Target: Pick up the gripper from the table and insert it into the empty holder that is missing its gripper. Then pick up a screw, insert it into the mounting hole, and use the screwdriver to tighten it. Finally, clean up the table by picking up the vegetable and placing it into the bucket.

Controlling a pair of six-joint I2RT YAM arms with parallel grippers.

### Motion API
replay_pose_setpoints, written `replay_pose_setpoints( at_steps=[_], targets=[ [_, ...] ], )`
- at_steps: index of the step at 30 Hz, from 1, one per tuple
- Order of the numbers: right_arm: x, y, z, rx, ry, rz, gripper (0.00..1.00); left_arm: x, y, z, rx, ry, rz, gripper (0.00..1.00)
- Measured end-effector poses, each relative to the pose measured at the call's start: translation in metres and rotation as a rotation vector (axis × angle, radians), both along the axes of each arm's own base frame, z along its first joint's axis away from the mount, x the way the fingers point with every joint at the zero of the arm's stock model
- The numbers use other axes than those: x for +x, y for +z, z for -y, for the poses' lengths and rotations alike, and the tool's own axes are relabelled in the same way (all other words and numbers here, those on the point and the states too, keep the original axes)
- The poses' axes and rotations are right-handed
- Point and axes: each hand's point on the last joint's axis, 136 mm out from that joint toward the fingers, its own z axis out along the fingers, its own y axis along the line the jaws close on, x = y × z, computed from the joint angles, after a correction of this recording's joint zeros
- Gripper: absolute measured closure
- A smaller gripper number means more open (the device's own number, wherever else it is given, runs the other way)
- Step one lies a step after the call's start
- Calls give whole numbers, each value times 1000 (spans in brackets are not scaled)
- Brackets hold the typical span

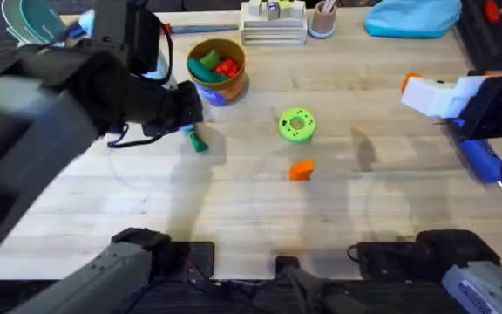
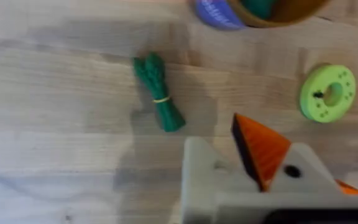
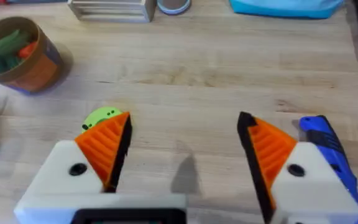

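The orange gripper (image 1: 301, 170) lies on the table (image 1: 234, 209) near the middle, just in front of a green disc (image 1: 297, 124). My left gripper (image 2: 219, 134) hovers open over the wood. One of its fingers carries an orange pad (image 2: 260, 148). The other is the bare white holder (image 2: 199, 180). The dark green vegetable (image 2: 159, 93) (image 1: 197, 140) lies just beyond it. Behind that stands the orange bucket (image 1: 218, 70) with toy vegetables inside. My right gripper (image 3: 185, 134) is open and empty at the right side (image 1: 421, 92). The blue screwdriver (image 3: 328, 149) (image 1: 482, 159) lies beside it.
A wooden crate (image 1: 273, 26), a small cup (image 1: 322, 19) and a blue cloth (image 1: 412, 16) line the far edge. My left arm (image 1: 50, 131) looms large and dark over the table's left part. Bare wood lies in front of the orange piece.
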Motion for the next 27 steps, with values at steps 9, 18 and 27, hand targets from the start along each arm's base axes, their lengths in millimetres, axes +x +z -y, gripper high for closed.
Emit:
replay_pose_setpoints(
  at_steps=[9,18,27],
  targets=[
    [0,0,0,0,0,-1,10,-48,92,58,-118,-310,363,8],
    [0,0,0,0,0,-1,10,-65,144,63,-189,-361,597,6],
    [0,0,0,0,0,-1,10,-66,142,62,-200,-344,581,7]
  ],
)
